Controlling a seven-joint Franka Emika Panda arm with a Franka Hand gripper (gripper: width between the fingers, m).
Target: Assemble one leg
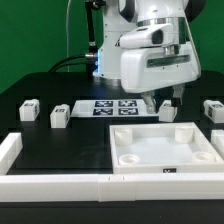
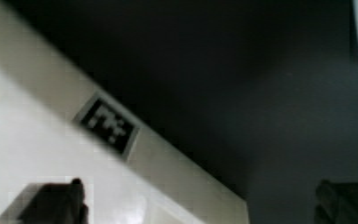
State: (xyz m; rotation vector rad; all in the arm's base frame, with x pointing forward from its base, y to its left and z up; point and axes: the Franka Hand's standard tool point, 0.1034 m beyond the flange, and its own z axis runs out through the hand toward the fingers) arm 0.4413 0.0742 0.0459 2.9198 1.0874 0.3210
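Observation:
Several small white legs with black-and-white markers stand on the black table: two at the exterior view's left, one at the far right, and one right under my gripper, just behind the square panel. The gripper is low over that leg, and I cannot tell if it touches. In the wrist view my gripper is open, with its dark fingers far apart. A white part with a square marker fills one side of that view, too close to tell which part it is.
The marker board lies behind the panel, between the left legs and the gripper. Long white bars run along the front edge and up the left side. The robot's white body rises above the gripper.

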